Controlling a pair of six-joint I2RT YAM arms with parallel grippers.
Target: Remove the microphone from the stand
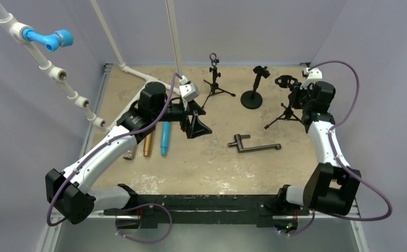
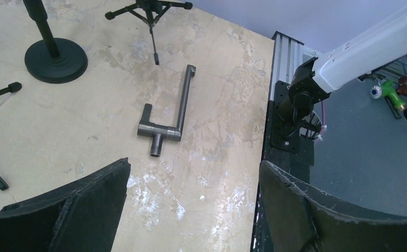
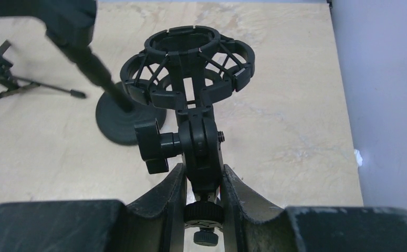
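close to the arm bases, on the left of the sandy table (image 1: 206, 168), a blue microphone (image 1: 165, 139) and a gold microphone (image 1: 148, 144) lie flat side by side, with a silvery piece (image 1: 129, 154) beside them half hidden under the left arm. just beyond them the left gripper (image 1: 198, 128) hangs over the table, fingers spread wide with nothing between them. to its right lies a dark metal handle (image 1: 253, 146). farther back on the right, the right gripper (image 3: 201, 178) is clamped on the stem of the shock mount stand (image 1: 288, 113), just below the swivel joint; the table shows through the ring of the shock mount (image 3: 188, 94) above it. a round-base stand (image 1: 252, 98) and a small tripod stand (image 1: 215, 86) stand upright near the far edge.
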